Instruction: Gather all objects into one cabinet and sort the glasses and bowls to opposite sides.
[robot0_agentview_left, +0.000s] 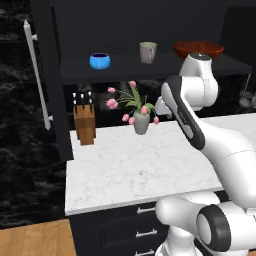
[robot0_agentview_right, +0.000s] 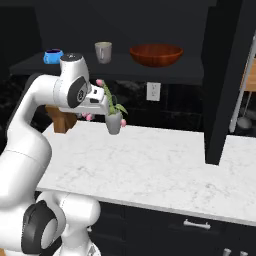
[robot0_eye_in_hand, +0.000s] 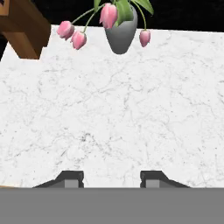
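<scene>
the gripper, jaws spread wide and empty, hangs over bare counter short of the tulip vase, while blue bowl, mug and red-brown bowl sit along the cabinet shelf above the vase, apparently already gathered.

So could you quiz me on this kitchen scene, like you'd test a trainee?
1. True or false: the claw is holding a dish.
2. Which sits furthest left on the cabinet shelf in the left base view: A blue bowl, B mug, C red-brown bowl?
3. What stands beside the tulip vase on the marble counter?

Key: 1 false, it is open and empty. 2 A. 3 the wooden knife block.
</scene>
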